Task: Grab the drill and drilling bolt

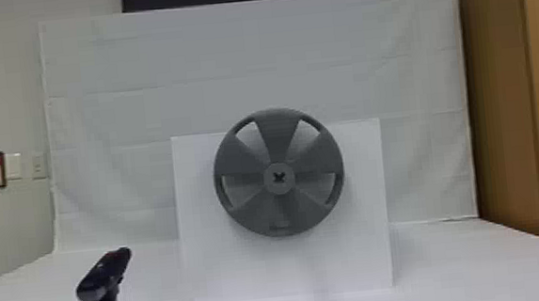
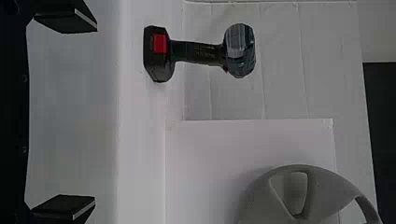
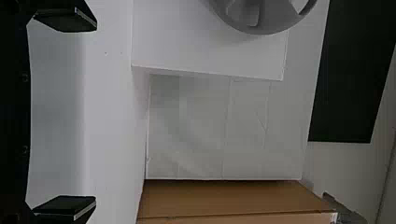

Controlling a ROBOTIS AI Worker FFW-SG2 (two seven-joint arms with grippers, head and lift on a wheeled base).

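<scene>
Here's the drill [image 1: 105,277], upright on its base, left of the wheel [image 1: 277,137] and nearer the robot, nothing gripping it. So we're at the pick-up step, I'd say, with the drilling all to come. Left gripper [image 2: 95,113], on the robot's side of the wheel, has its fingers wide apart and empty; right gripper [image 3: 95,112], also short of the wheel, just as wide, nothing between. The next move looks like one for the left: line up on the handle, close squarely, and mind that it doesn't tip. The dark cross [image 1: 279,177] at the wheel's centre is probably the bolt to drive. Under it all, a smooth white table [image 1: 460,275]; right behind the wheel, a white board [image 1: 200,272]; farther back, a creased pale cloth [image 1: 342,36], and off to the wheel's right, a brown cabinet [image 1: 499,92].
</scene>
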